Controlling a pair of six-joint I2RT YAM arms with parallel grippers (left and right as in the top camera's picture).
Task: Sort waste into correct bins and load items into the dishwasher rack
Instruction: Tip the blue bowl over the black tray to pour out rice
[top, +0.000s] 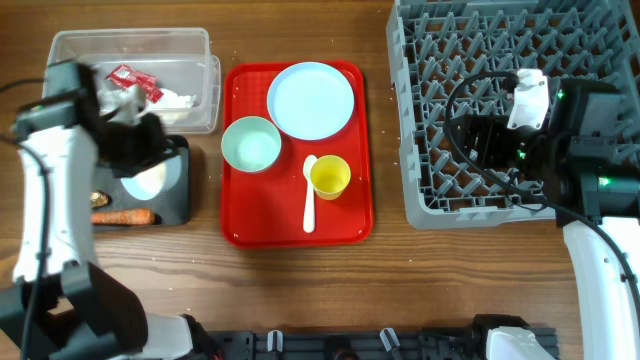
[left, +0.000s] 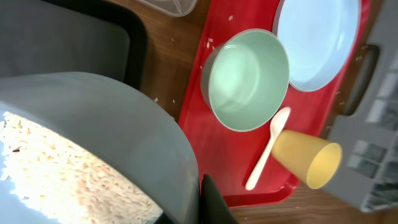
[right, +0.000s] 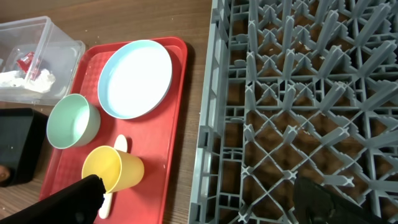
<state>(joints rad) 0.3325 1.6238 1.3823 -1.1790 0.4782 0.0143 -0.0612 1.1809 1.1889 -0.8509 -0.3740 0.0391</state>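
Observation:
My left gripper (top: 140, 150) is shut on the rim of a mint bowl (left: 93, 124) holding white rice (left: 62, 168), tilted over the black tray (top: 178, 205). An orange carrot (top: 125, 216) and a brown lump (top: 98, 198) lie at that tray's left. The clear tub (top: 130, 45) holds red wrappers (top: 135, 80) and white napkins (top: 175, 98). The blue plate (top: 311, 100), second mint bowl (top: 251, 144), yellow cup (top: 330, 177) and white spoon (top: 309, 200) lie on the red tray. My right gripper (right: 196, 202) is open and empty over the grey rack (top: 420, 200).
The flat red tray (top: 240, 225) sits between the bins and the rack. A strip of bare wooden table runs along the front. The yellow cup stands upright.

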